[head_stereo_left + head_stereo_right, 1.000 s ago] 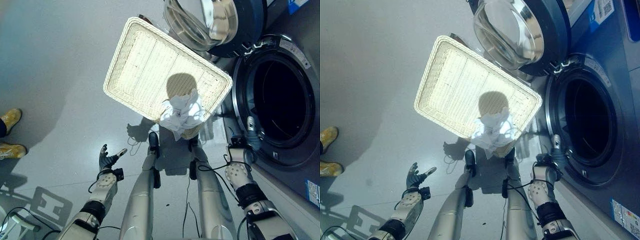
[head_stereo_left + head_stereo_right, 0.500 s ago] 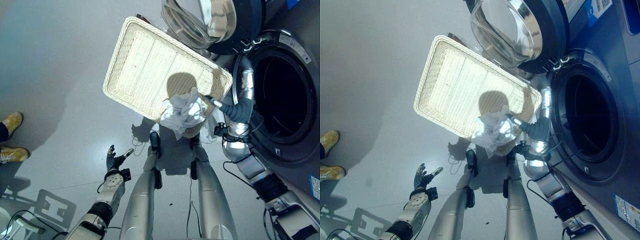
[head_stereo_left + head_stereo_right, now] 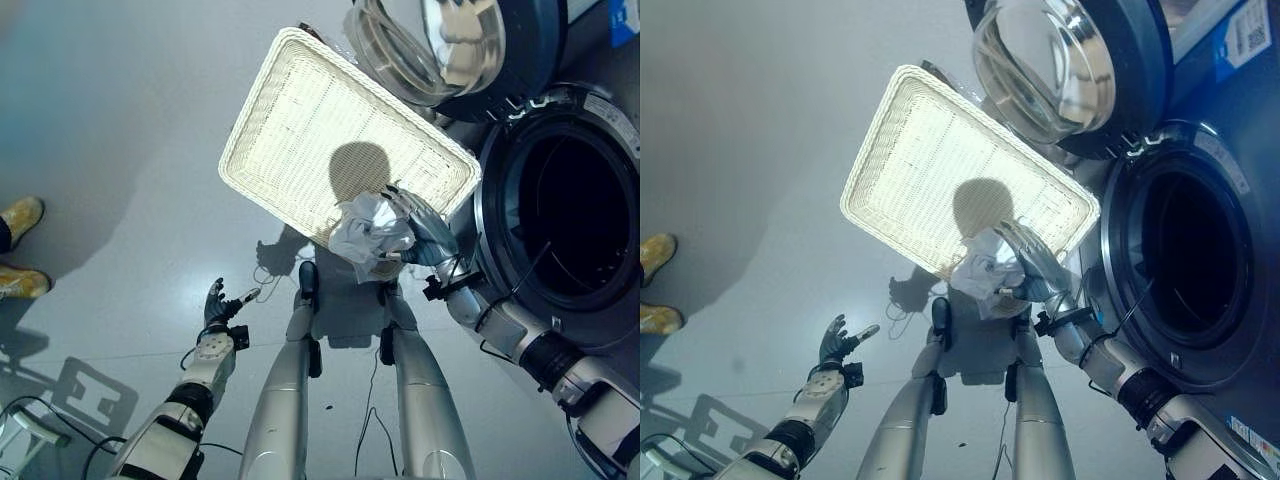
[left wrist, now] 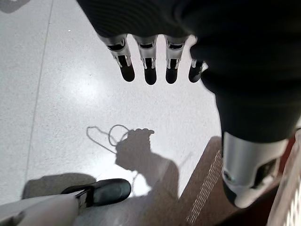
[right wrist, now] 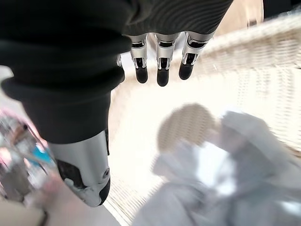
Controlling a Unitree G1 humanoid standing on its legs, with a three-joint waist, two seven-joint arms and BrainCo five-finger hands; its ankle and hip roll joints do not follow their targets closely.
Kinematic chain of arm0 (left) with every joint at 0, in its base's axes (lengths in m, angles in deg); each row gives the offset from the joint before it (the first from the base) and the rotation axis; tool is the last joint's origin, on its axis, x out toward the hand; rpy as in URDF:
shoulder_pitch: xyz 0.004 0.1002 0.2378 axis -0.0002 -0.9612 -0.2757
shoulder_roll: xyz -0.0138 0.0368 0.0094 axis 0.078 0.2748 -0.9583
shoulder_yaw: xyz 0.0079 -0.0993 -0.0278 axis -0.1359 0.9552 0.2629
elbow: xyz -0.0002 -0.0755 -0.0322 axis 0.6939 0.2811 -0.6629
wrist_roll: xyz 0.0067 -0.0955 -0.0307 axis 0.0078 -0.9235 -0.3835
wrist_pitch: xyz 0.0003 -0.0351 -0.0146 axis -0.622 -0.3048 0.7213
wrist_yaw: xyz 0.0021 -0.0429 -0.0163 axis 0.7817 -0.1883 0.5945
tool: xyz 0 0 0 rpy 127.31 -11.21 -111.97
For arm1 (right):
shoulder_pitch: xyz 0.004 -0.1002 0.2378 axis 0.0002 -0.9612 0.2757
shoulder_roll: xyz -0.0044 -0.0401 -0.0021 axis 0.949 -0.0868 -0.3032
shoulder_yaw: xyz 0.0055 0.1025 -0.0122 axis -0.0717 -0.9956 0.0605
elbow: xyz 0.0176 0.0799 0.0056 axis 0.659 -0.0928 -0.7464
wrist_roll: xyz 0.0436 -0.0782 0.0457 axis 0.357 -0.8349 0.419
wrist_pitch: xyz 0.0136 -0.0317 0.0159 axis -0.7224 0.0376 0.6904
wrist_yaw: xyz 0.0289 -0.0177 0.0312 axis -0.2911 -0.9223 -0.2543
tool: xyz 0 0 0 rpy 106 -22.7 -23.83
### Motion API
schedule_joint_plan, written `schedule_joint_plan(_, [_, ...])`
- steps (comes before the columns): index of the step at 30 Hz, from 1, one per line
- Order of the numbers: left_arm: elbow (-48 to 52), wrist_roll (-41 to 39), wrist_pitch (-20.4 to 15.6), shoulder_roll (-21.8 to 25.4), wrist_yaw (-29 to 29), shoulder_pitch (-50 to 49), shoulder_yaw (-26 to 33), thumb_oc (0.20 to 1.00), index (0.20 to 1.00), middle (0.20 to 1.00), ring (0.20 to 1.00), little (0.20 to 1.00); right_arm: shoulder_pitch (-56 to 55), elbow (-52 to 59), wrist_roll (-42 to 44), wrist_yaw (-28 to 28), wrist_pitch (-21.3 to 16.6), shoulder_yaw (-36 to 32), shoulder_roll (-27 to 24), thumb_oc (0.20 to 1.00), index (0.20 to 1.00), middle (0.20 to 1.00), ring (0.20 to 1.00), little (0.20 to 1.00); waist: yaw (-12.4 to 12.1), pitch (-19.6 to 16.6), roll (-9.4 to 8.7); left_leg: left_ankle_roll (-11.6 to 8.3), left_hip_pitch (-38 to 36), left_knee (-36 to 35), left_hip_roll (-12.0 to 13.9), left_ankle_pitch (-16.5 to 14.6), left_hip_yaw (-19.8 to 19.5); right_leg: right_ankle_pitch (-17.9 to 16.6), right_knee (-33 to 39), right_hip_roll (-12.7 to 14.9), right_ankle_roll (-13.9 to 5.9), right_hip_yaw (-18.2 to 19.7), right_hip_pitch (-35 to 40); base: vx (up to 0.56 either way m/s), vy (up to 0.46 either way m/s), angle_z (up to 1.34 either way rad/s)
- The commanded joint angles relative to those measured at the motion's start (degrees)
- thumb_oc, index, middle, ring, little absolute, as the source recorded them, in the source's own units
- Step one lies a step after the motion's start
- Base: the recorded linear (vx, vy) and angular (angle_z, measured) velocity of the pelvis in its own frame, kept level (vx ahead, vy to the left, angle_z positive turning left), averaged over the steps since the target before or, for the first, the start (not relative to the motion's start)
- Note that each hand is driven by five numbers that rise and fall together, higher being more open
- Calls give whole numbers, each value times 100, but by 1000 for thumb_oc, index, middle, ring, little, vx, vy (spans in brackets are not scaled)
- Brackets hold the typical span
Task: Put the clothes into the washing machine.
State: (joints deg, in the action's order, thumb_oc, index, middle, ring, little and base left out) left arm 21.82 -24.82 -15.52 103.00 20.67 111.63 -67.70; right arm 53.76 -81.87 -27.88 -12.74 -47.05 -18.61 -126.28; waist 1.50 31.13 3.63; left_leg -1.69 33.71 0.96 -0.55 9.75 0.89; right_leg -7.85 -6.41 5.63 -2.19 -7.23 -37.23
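Clothes (image 3: 368,232) lie bunched at the basket's (image 3: 290,110) near right corner. Our right robot hand (image 3: 425,235) hovers open beside them; closing too shallow, we could drop cloth before the washing machine (image 3: 560,210).

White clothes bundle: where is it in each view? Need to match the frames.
Left eye view: white clothes bundle at the near corner of the wicker basket, under the right hand.
Right eye view: same corner, a little lower in the picture.
Right wrist view: blurred white mass past the open fingers.
Left wrist view: floor past the left hand; no bundle.
Shared landmark: the basket's rim.
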Motion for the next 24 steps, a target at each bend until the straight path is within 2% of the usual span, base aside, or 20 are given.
schedule_joint_plan(1, [-150,-157,141,141,45,49,-110,1000,1000,1000,1000,1000,200,-134,-48,175,679,97,29,1000,1000,1000,1000,1000,-73,-133,90,37,88,160,-507,-366,263,356,-218,-152,-438,-13,-27,-11,-57,10])
schedule_joint_plan(2, [-177,-147,168,142,40,119,-154,1000,1000,1000,1000,1000,340,-435,-163,267,968,170,98,1000,1000,1000,1000,1000,-112,-133,89,24,120,179,-511,-370,234,363,-229,-138,-445,-49,-49,-5,-63,9])
schedule_joint_plan(4, [-205,-144,194,156,64,173,-185,1000,1000,1000,1000,1000,475,-682,-118,425,1249,241,161,1000,1000,1000,1000,1000,-161,-133,99,21,136,158,-500,-352,231,351,-220,-121,-444,-99,-53,5,-58,13])
schedule_joint_plan(5, [-195,-131,253,149,52,238,-247,1000,1000,1000,1000,1000,673,-1196,-261,726,1683,330,306,1000,1000,1000,1000,1000,-235,-133,110,13,157,167,-503,-348,195,352,-217,-105,-444,-144,-57,11,-66,17])
schedule_joint_plan(8, [-173,-84,357,143,36,369,-319,1000,1000,1000,1000,1000,911,-1827,-341,989,2009,412,498,1000,1000,1000,1000,1000,-324,-133,132,19,204,158,-504,-322,159,342,-226,-92,-431,-219,-91,7,-61,11])
schedule_joint_plan(9, [-173,-84,357,143,36,369,-319,1000,1000,1000,1000,1000,911,-1827,-341,989,2009,412,498,1000,1000,1000,1000,1000,-324,-133,132,19,204,158,-504,-322,159,342,-226,-92,-431,-219,-91,11,-70,16])
schedule_joint_plan(10, [-157,-18,405,125,63,471,-397,1000,1000,1000,1000,1000,1178,-2596,-419,1398,2364,455,713,1000,1000,1000,1000,1000,-428,-133,178,16,273,150,-504,-279,123,326,-231,-67,-417,-303,-130,12,-78,16])
schedule_joint_plan(12, [-140,16,418,103,80,532,-466,1000,1000,1000,1000,1000,1366,-3079,-694,1907,2743,466,883,1000,1000,1000,1000,1000,-498,-133,214,11,318,137,-508,-248,88,315,-225,-63,-401,-346,-161,12,-75,15])
schedule_joint_plan(15, [-31,80,472,58,61,572,-524,1000,1000,1000,1000,1000,1498,-3488,-662,2320,2964,531,1014,1000,1000,1000,1000,1000,-576,-133,252,11,356,97,-506,-202,50,290,-199,-39,-392,-417,-177,13,-55,11])
schedule_joint_plan(18, [92,100,489,-21,43,609,-604,1000,1000,1000,1000,1000,1609,-3779,-1050,2771,3175,474,1153,1000,1000,1000,1000,1000,-636,-133,327,14,404,87,-515,-169,12,272,-199,-15,-375,-453,-219,22,-28,12])
schedule_joint_plan(22, [257,137,569,-100,-65,614,-655,1000,1000,1000,1000,1000,1597,-3894,-1182,3392,3122,464,1247,1000,1000,1000,1000,1000,-663,-133,357,9,448,88,-512,-139,-18,267,-216,-12,-358,-465,-264,20,-17,8])
schedule_joint_plan(23, [257,137,569,-100,-65,614,-655,1000,1000,1000,1000,1000,1597,-3894,-1182,3392,3122,464,1247,1000,1000,1000,1000,1000,-663,-133,357,9,448,88,-512,-139,-18,267,-216,-12,-358,-465,-264,27,-25,4])
schedule_joint_plan(24, [346,161,669,-106,-105,633,-673,1000,1000,1000,1000,1000,1538,-3908,-1118,3692,3016,413,1307,790,790,790,790,790,-663,-133,362,7,486,118,-518,-124,-35,284,-255,-25,-332,-453,-302,25,-23,4])
